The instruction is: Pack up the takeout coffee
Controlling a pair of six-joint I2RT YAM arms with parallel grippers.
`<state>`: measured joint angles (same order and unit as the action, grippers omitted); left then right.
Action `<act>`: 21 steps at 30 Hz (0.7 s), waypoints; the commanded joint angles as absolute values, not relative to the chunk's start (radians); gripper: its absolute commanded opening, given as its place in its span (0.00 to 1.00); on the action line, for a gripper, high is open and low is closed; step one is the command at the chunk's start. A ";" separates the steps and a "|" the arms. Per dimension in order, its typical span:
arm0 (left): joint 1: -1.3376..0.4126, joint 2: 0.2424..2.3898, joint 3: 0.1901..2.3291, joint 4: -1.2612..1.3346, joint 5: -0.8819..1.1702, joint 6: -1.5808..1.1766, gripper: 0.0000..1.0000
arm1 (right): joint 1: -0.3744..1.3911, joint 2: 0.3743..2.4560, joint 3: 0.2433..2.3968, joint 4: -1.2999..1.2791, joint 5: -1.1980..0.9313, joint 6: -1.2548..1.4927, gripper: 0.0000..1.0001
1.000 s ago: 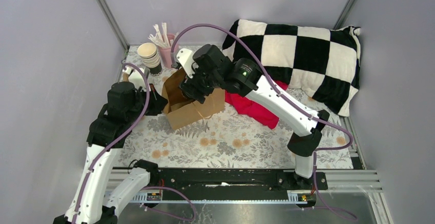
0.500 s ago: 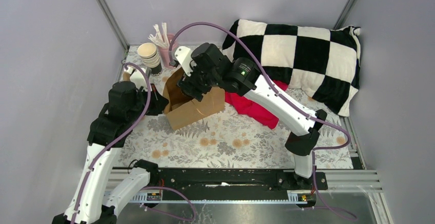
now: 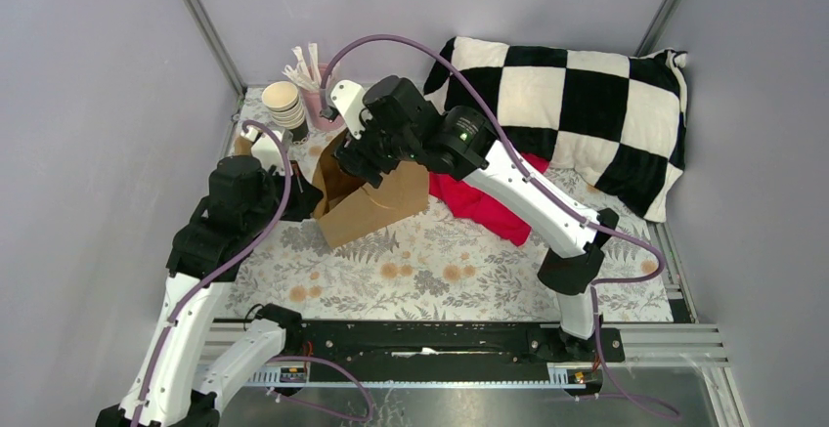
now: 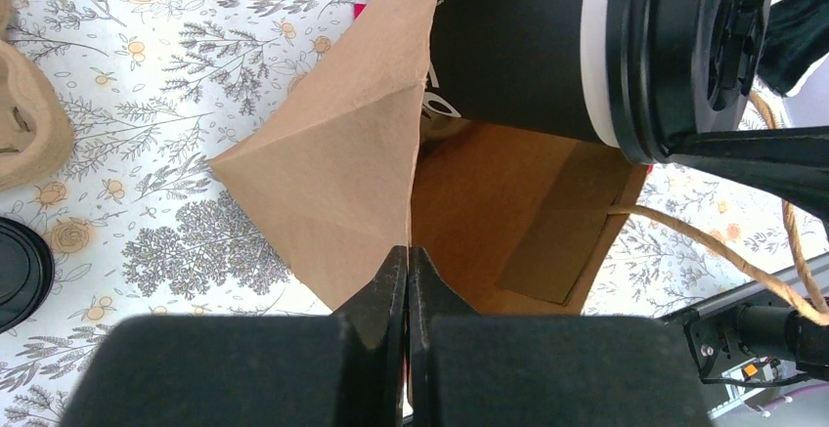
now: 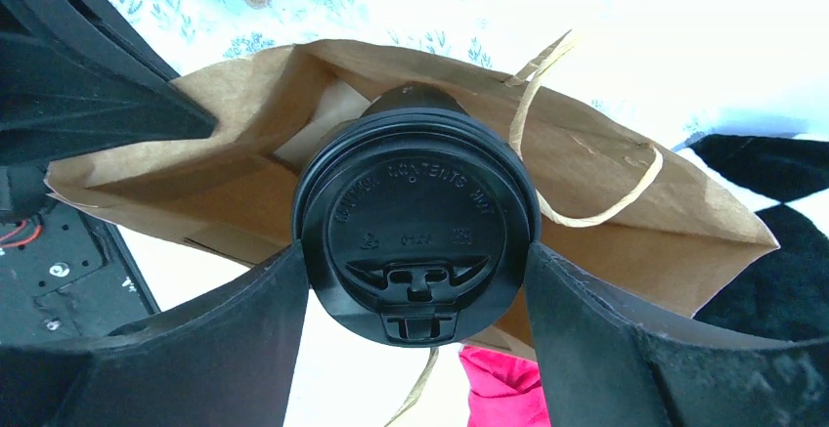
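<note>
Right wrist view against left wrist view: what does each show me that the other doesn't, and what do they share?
Right wrist only: the takeout coffee from above, the right tool clamped on either side of its round black plastic lid, at the open mouth of the brown paper bag; a red cloth beside the bag. Left wrist only: the small cup's dark paper side. Both: the bag, its twine handle, the coffee, and the left tool shut on the bag's edge.
</note>
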<state>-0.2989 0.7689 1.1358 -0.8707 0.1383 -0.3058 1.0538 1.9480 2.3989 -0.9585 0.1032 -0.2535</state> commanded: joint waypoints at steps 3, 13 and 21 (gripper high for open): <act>-0.313 0.785 1.146 -0.856 0.108 -0.278 0.00 | 1.057 1.927 2.431 -0.933 0.069 -0.211 0.43; -0.323 0.788 1.152 -0.856 0.105 -0.272 0.00 | 1.057 1.905 2.329 -0.896 0.128 -0.258 0.42; -0.326 0.775 1.160 -0.870 0.101 -0.267 0.00 | 1.021 1.922 2.285 -0.838 0.118 -0.273 0.42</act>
<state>-0.3210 0.7860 1.1362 -0.8680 0.1150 -0.2844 1.0470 1.9453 2.2940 -0.9192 0.1059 -0.2527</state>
